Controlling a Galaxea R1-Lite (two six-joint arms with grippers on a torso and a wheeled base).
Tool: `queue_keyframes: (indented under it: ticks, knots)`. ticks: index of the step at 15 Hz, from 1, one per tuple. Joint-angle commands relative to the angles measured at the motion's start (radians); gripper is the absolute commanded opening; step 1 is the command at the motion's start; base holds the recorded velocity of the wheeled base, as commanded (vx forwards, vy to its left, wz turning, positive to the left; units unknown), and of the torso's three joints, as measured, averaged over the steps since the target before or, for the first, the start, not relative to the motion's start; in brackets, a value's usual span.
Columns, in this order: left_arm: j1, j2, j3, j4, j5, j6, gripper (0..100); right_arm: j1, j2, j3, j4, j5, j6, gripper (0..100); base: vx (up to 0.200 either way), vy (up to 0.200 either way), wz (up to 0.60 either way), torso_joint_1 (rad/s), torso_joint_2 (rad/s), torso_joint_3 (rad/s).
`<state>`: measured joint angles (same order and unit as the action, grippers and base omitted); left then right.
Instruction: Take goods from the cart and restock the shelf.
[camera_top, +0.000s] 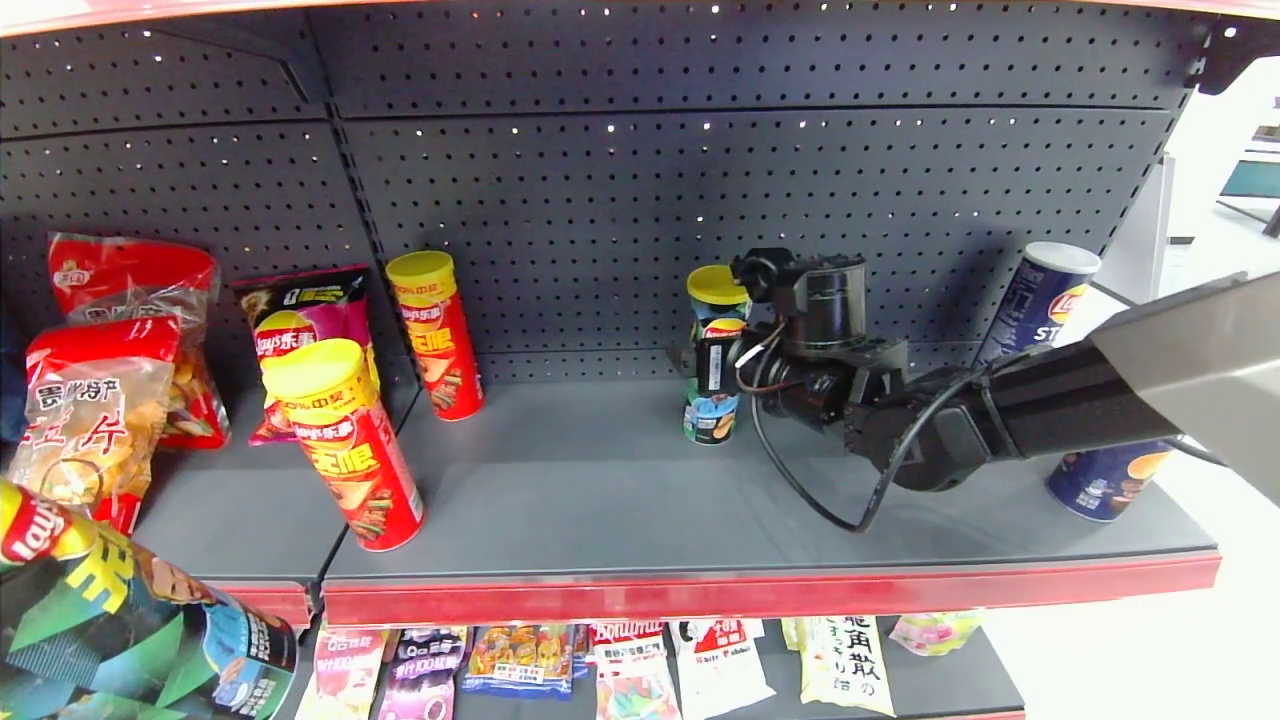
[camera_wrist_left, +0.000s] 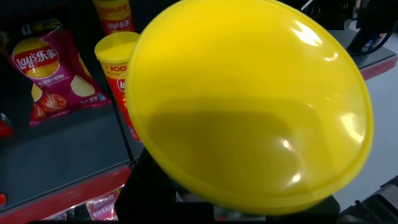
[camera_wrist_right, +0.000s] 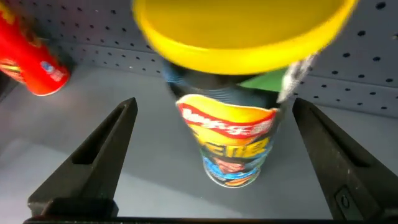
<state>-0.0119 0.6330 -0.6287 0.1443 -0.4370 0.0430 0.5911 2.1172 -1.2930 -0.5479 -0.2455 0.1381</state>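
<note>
A chip can with a yellow lid (camera_top: 716, 292) stands upright on the dark shelf board (camera_top: 600, 490), near the pegboard back. My right gripper (camera_top: 712, 368) is open around it. In the right wrist view this can (camera_wrist_right: 227, 149) stands between the two black fingers (camera_wrist_right: 102, 149), with a gap on each side. A second can with a green and black wrap (camera_top: 110, 625) hangs tilted in front of the shelf's lower left, with my left gripper shut on it. Its yellow lid (camera_wrist_left: 249, 106) is close up in the left wrist view and hides the gripper.
Two red cans (camera_top: 350, 450) (camera_top: 437, 335) stand on the left of the board, beside a pink chip bag (camera_top: 300, 320) and red snack bags (camera_top: 100, 420). A blue can (camera_top: 1040, 295) stands behind my right arm. Several packets (camera_top: 640, 670) lie on the shelf below.
</note>
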Motion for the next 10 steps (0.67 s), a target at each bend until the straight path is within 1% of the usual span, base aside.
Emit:
queue_keyframes:
  ticks: [1,10]
  knots:
    - [0.000,0.001,0.000,0.000,0.000,0.000,0,-0.002,0.012,-0.002,0.000,-0.001,0.000,100,0.000,0.000,0.00,0.000,0.00,0.000]
    - [0.000,0.002,0.000,0.000,0.000,0.005,0,-0.008,0.063,-0.075,0.000,-0.009,0.000,100,0.000,0.000,0.00,0.000,0.00,0.000]
